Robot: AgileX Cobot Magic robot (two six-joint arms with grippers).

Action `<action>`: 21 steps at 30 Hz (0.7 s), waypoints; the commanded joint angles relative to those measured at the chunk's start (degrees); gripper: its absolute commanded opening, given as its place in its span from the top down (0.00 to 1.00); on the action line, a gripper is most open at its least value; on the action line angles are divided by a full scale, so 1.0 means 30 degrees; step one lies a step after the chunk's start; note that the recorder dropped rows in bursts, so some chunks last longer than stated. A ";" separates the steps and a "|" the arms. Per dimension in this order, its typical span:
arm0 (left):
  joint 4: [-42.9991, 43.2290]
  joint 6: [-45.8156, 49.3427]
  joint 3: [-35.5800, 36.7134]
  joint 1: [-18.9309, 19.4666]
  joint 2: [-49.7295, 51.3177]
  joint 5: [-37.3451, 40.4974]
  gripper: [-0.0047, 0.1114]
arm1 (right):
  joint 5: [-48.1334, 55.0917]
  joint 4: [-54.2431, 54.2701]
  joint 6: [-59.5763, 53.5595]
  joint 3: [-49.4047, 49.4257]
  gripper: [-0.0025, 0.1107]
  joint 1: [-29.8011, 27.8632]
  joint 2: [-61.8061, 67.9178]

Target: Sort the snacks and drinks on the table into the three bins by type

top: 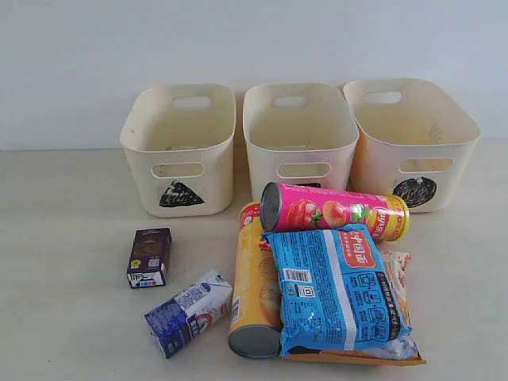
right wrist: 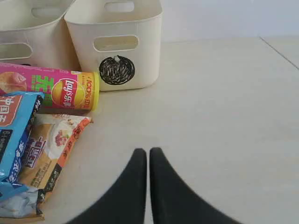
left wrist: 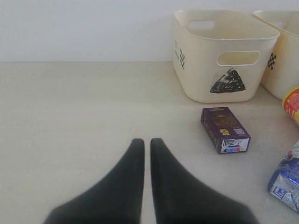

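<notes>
Left hand pinched shut, empty, above pale worktop; right hand likewise. Small dark purple rectangular drink carton lies flat ahead of the left hand, the nearer arm, long axis running roughly toward the cream plastic triangle-marked bin beyond it.

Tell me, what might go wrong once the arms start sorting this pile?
The pink can lies on its side, so a nudge could send it rolling. The blue bag covers the orange bag and overlaps the yellow can; pulling one out may drag the others.
</notes>
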 commanded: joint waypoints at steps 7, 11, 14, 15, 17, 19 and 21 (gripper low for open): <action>-0.0087 0.0007 0.0077 -0.0225 -0.0037 -0.0209 0.93 | -0.9569 -0.0272 -0.0268 -0.0007 0.98 -0.0074 -0.0102; -0.0087 0.0007 0.0077 -0.0225 -0.0037 -0.0209 0.93 | -1.7452 -0.0196 -0.0001 -0.0007 0.98 -0.0074 -0.0102; -0.0087 0.0007 0.0077 -0.0225 -0.0037 -0.0209 0.93 | -2.1006 -0.0196 0.2952 -0.0007 0.98 -0.0074 -0.0102; -0.0087 0.0007 0.0077 -0.0262 -0.0037 -0.0209 0.93 | -2.1695 -0.0196 0.4663 -0.0007 0.98 -0.0074 -0.0102; -0.0087 0.0007 0.0077 -0.0263 -0.0037 -0.0209 0.93 | -2.2351 -0.0096 0.7204 -0.0007 0.98 -0.0074 -0.0102; -0.0087 0.0007 0.0077 -0.0263 -0.0037 -0.0209 0.93 | -2.2347 0.0083 0.7558 -0.0007 0.98 -0.0074 -0.0102; -0.0087 0.0007 0.0077 -0.0263 -0.0037 -0.0209 0.93 | -2.2261 -0.0005 0.7568 -0.1006 0.98 -0.0074 -0.0084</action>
